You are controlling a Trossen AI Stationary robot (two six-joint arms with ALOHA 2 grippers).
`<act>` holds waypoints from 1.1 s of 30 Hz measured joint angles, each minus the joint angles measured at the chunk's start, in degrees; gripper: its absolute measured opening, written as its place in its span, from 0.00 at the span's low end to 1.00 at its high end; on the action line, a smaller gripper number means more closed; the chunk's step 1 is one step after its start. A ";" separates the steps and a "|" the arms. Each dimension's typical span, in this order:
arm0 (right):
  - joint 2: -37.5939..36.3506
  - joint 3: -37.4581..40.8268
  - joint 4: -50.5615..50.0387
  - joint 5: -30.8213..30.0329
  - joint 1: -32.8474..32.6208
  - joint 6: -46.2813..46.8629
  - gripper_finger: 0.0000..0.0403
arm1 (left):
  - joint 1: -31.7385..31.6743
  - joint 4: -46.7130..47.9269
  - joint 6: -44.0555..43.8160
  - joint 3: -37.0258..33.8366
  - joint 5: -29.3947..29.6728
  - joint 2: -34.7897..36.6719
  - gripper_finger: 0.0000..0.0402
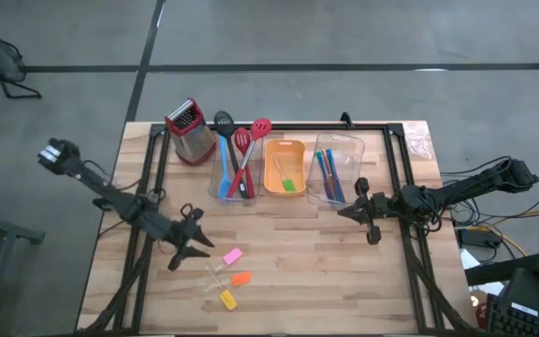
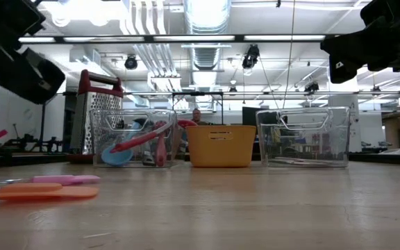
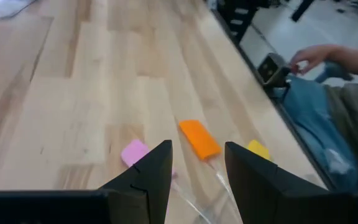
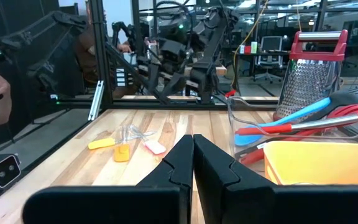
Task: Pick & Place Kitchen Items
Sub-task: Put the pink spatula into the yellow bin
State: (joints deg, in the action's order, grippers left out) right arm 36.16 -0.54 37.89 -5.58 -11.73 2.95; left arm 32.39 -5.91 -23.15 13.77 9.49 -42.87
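Three small spatulas with clear handles lie flat on the wood near the table's front left: a pink one (image 1: 232, 255), an orange one (image 1: 240, 278) and a yellow one (image 1: 227, 300). My left gripper (image 1: 195, 253) hovers open just left of them, touching nothing. In its wrist view the orange piece (image 3: 199, 138) shows between and beyond the fingers, with the pink piece (image 3: 134, 152) and the yellow piece (image 3: 258, 149) to either side. Red, blue and black spoons (image 1: 237, 154) stand in the left clear bin. My right gripper (image 1: 342, 212) waits shut in front of the right clear bin.
Along the far side stand a metal grater (image 1: 188, 131), a clear bin (image 1: 221, 187), an orange tray (image 1: 284, 173) holding a green piece, and a clear bin (image 1: 349, 150) with blue-handled cutlery. A person's hand (image 3: 312, 56) shows beyond the table's edge. Bare wood lies mid-table.
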 joint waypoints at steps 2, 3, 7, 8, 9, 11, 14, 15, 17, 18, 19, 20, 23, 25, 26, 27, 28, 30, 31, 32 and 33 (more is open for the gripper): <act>0.00 0.00 0.00 0.00 -0.01 -0.01 0.02 | 2.35 -0.05 -2.22 0.52 3.65 -1.94 0.38; 0.00 0.00 0.00 0.00 0.00 -0.01 0.02 | 3.31 -0.02 -3.28 0.92 5.08 -3.06 0.38; 0.00 0.00 0.01 -0.02 0.00 -0.01 0.02 | 5.51 -0.02 -5.74 3.44 10.83 -8.82 0.39; 0.00 0.00 0.00 -0.01 -0.01 -0.01 0.02 | 5.58 -0.06 -6.05 4.32 11.25 -10.45 0.40; 0.00 0.00 0.00 0.00 -0.02 -0.01 0.02 | 5.58 -0.07 -6.08 5.15 11.47 -12.05 0.41; 0.00 0.00 0.00 -0.02 -0.01 -0.01 0.02 | 5.58 -0.11 -5.70 6.85 11.68 -15.21 0.44; -0.01 0.00 0.02 -0.02 0.00 -0.01 0.02 | 5.58 -0.08 -5.47 9.40 13.04 -19.69 0.48; 0.00 0.00 0.00 -0.02 0.00 -0.01 0.02 | 5.58 -0.06 -5.49 10.22 13.15 -20.98 0.50; -0.01 0.00 0.01 -0.02 -0.01 -0.01 0.02 | 5.58 -0.08 -5.56 11.59 13.28 -23.10 0.52; 0.00 0.00 0.01 -0.02 -0.01 -0.01 0.02 | 5.58 -0.05 -5.72 12.07 13.57 -23.95 0.53; 0.00 0.00 0.01 -0.02 0.00 -0.01 0.02 | 5.58 -0.11 -5.87 12.58 14.51 -24.87 0.54; 0.00 0.00 0.00 -0.02 -0.02 -0.01 0.02 | 5.59 -0.17 -5.92 12.95 15.47 -25.84 0.54; 0.00 0.00 0.00 -0.02 0.00 -0.01 0.02 | 5.58 0.01 -6.71 13.69 17.49 -28.79 0.54; -0.01 0.00 0.00 -0.02 -0.02 -0.01 0.02 | 5.58 -0.04 -7.50 14.25 18.83 -30.97 0.54; 0.00 0.00 0.00 -0.02 0.00 0.01 0.02 | 5.58 -0.04 -7.91 14.44 19.12 -32.13 0.54; 0.00 0.00 0.00 -0.02 -0.01 -0.01 0.02 | 5.58 -0.02 -8.46 14.61 19.16 -33.26 0.54; -0.01 0.00 0.00 -0.02 0.00 -0.01 0.02 | 5.58 -0.02 -9.00 14.77 19.28 -34.35 0.54; 0.00 0.00 0.00 -0.02 0.00 -0.01 0.02 | 5.58 0.03 -10.54 15.23 19.72 -36.41 0.54; 0.00 0.00 0.00 -0.02 -0.01 -0.01 0.02 | 5.58 -0.03 -11.60 15.41 19.82 -37.31 0.54; -0.02 0.00 0.02 -0.02 -0.02 -0.01 0.02 | 5.58 0.06 -12.59 15.57 19.87 -38.14 0.54; -0.01 0.00 0.02 -0.02 0.00 0.00 0.02 | 5.58 0.23 -13.21 15.76 19.92 -39.06 0.54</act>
State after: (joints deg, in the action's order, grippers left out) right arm 36.16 -0.54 37.91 -5.61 -11.73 2.95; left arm 37.98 -5.68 -36.36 29.53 29.40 -81.93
